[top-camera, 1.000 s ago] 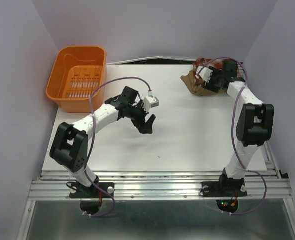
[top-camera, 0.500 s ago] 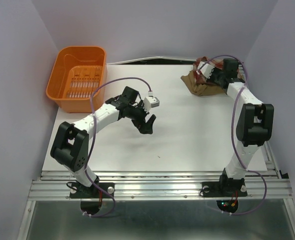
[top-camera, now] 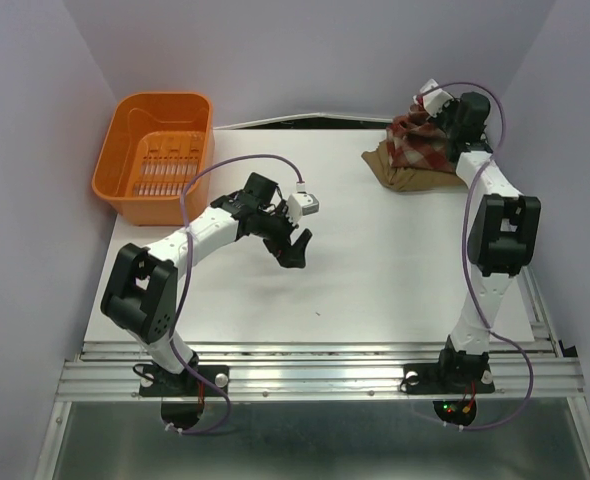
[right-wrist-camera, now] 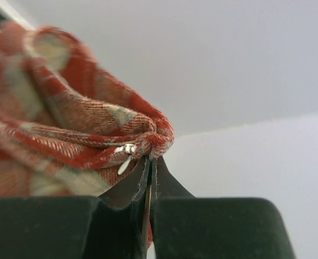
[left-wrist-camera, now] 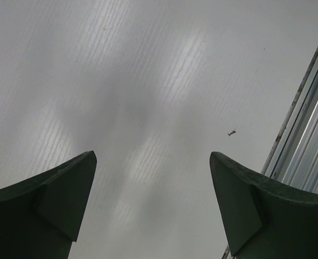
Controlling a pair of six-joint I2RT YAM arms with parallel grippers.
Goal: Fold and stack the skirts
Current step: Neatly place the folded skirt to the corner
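Pinching the plaid skirt (right-wrist-camera: 56, 124), right end effector (right-wrist-camera: 150, 159) is clamped; left end effector (left-wrist-camera: 152, 156) gapes wide.

The plaid skirt (right-wrist-camera: 67, 135) is soft woven cloth in red and cream, with a fuzzy brushed nap and visible twill threads. The tan skirt (top-camera: 390, 173) looks like plain matt cloth. The fingers (right-wrist-camera: 218, 226) of the right end effector (right-wrist-camera: 151, 162) are dark matt plastic, and those of the left end effector (left-wrist-camera: 153, 156) look faintly grainy. The table (left-wrist-camera: 148, 70) is white and finely ribbed, with a dull sheen. The basket (top-camera: 135, 205) is smooth orange plastic. The rails (top-camera: 325, 375) are brushed metal.
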